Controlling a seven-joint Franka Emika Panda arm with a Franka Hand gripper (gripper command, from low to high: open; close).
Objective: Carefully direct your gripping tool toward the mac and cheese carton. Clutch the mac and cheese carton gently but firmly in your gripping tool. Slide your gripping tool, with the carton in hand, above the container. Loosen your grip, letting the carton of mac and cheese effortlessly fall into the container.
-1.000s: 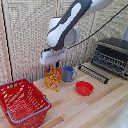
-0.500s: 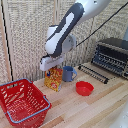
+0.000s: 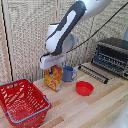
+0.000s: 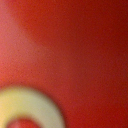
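**Now gripping tool sitting low over the carton**

Currently at the top of the mac and cheese carton (image 3: pixel 53 78): gripping tool (image 3: pixel 52 65), fingers closed on the carton. Standing upright on the wooden table (image 3: pixel 95 107), just beside a blue mug (image 3: pixel 68 74). Sitting well apart toward the exterior view's left: red basket (image 3: pixel 22 102), showing nothing inside. Lying nearby, a small red bowl (image 3: pixel 84 88). Filling the wrist view: blurred red with a pale ring.

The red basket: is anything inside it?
The basket looks empty where its floor shows; the near wall hides some of it. The carton stands outside, on the table.
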